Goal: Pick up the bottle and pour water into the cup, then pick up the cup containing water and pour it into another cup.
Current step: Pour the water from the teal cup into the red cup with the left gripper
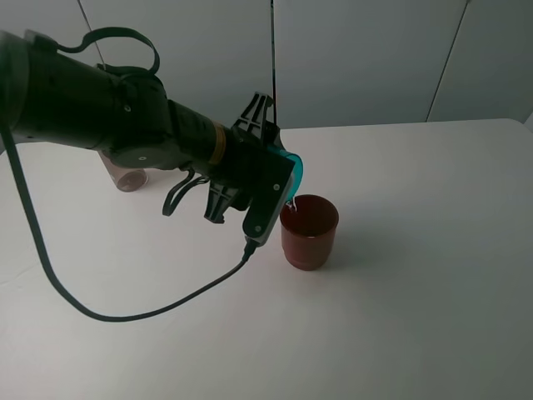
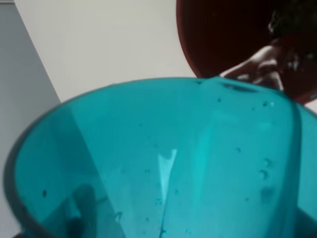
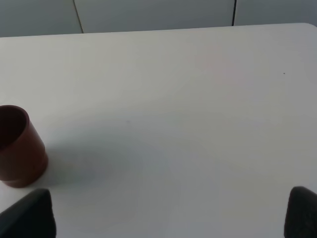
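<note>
My left gripper is shut on the teal cup, holding it tipped steeply over the dark red cup. A thin trickle of water runs from the teal rim into the red cup. In the left wrist view the teal cup fills the picture, and water glints inside the red cup beyond its rim. The bottle stands at the back left; only its brownish base shows behind the left arm. My right gripper is open and empty, some way from the red cup.
A black cable loops from the left arm across the white table. The table's far edge meets a grey wall behind the cups.
</note>
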